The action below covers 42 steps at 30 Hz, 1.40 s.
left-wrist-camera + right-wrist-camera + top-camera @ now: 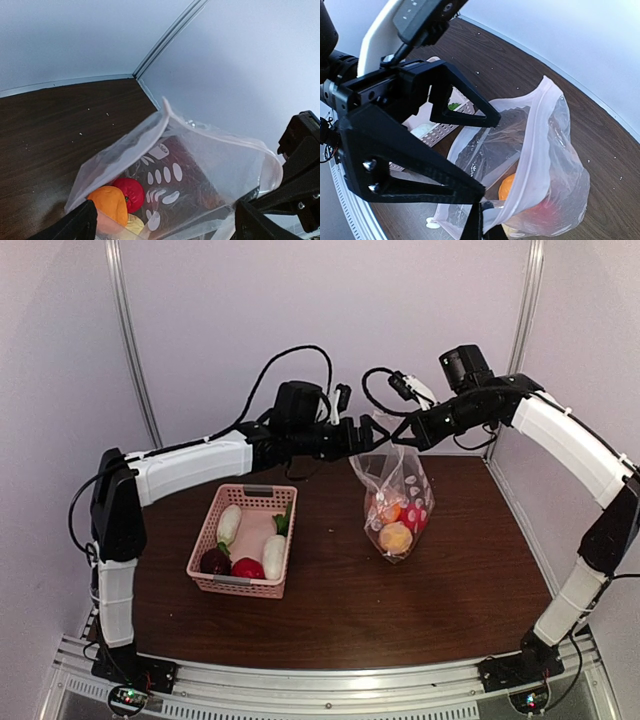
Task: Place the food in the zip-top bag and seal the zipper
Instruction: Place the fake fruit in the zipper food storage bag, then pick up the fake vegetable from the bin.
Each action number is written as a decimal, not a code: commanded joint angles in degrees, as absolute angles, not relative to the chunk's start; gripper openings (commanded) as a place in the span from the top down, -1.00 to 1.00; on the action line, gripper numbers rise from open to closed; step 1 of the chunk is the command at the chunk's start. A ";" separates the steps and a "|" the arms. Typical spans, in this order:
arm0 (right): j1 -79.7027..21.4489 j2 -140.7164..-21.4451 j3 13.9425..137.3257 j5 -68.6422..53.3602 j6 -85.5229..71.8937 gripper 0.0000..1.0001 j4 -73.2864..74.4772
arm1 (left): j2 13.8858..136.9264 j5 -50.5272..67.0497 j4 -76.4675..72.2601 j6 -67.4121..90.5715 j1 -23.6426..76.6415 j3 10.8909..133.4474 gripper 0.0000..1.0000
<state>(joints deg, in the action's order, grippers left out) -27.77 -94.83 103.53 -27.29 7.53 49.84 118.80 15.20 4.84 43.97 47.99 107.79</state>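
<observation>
Zip-top bag [402, 490] hangs upright over dark table [450, 580], mouth open, orange and red food [396, 536] inside. Right gripper [402, 436] clamps bag rim. Left gripper [490, 155] spread wide across mouth, blocking right wrist view of pink basket [240, 586] holding white radishes [229, 523].

the light is soft and even, coming from overhead, and the pale walls [400, 320] throw it back with no hard glare. from the top camera the dark table [450, 570] looks dim, with only faint, soft-edged shadows beside the pink basket [243, 583] and the zip-top bag [400, 490]. that view is slightly grainy, and the wall rails [132, 340] lean and bend a little toward the frame's edges. in my left wrist view my left fingers [75, 227] are black, out-of-focus shapes, and the bag's plastic has a milky sheen. in my right wrist view those fingers [420, 160] loom dark and almost without detail.
</observation>
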 commanded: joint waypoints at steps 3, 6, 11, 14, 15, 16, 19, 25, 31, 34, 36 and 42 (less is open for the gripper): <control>-25.23 -93.73 101.08 -25.02 8.20 1.00 48.19 | 112.25 21.60 3.83 38.36 48.52 106.69 -0.88; -23.53 -93.46 99.81 -25.08 7.99 1.00 47.41 | 107.14 21.57 7.26 33.97 48.52 102.74 -0.85; -22.12 -92.44 98.17 -25.05 8.06 1.00 46.52 | 97.99 15.13 20.55 22.91 48.49 95.79 -0.84; -21.90 -91.88 97.64 -24.80 8.18 1.00 46.34 | 93.48 7.66 29.40 18.32 48.52 90.75 -0.85; -21.89 -91.72 97.52 -24.80 8.19 1.00 46.28 | 92.09 4.99 32.14 17.73 48.43 89.05 -0.86; -21.86 -91.60 97.47 -24.87 8.19 1.00 46.20 | 91.02 2.60 35.40 17.56 48.43 87.56 -0.86; -21.88 -91.43 97.47 -25.41 8.19 1.00 46.29 | 88.18 -3.39 41.31 19.16 48.25 82.74 -0.86; -21.86 -91.39 97.71 -26.23 8.04 1.00 46.39 | 86.67 -9.64 50.34 24.06 45.88 76.56 -0.84; -21.86 -92.01 97.68 -26.55 8.00 1.00 46.43 | 87.64 -4.50 50.76 24.40 42.37 70.05 -0.72; -21.85 -92.02 97.32 -25.99 8.22 1.00 46.49 | 88.20 -2.01 51.35 23.73 42.17 68.04 -0.70; -21.87 -91.73 96.94 -25.88 8.18 1.00 46.45 | 88.34 1.71 51.98 22.45 42.19 66.89 -0.71; -21.88 -90.70 96.04 -24.90 8.52 1.00 46.26 | 88.91 4.34 52.20 20.83 42.19 65.33 -0.77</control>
